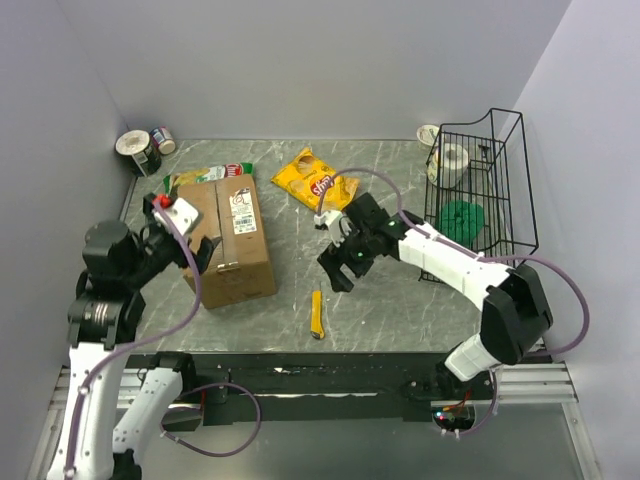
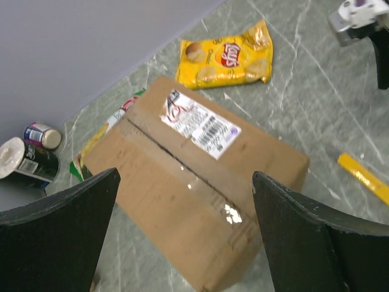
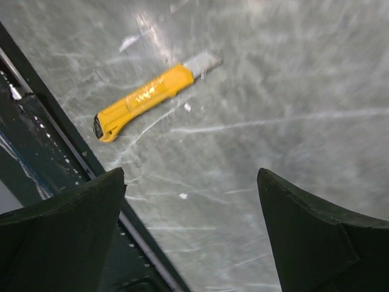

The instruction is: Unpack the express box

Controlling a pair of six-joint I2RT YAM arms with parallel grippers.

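Observation:
The express box [image 1: 235, 235] is a brown carton lying left of centre, its flaps flat, with a white label [image 2: 200, 125] and a taped seam along the top. My left gripper [image 1: 203, 252] hovers over the box's near left side, open and empty; in the left wrist view the box [image 2: 182, 201] lies below the wide-apart left gripper [image 2: 185, 176]. My right gripper [image 1: 336, 270] hangs open above bare table right of the box. In the right wrist view the right gripper [image 3: 191, 173] holds nothing.
A yellow utility knife [image 1: 317, 313] [image 3: 146, 97] lies near the front edge. A yellow chips bag [image 1: 315, 180] lies behind the right gripper. A green packet [image 1: 205, 175] and two cans [image 1: 140, 152] sit back left. At right, a black wire basket [image 1: 505, 160] holds a roll and a green lid.

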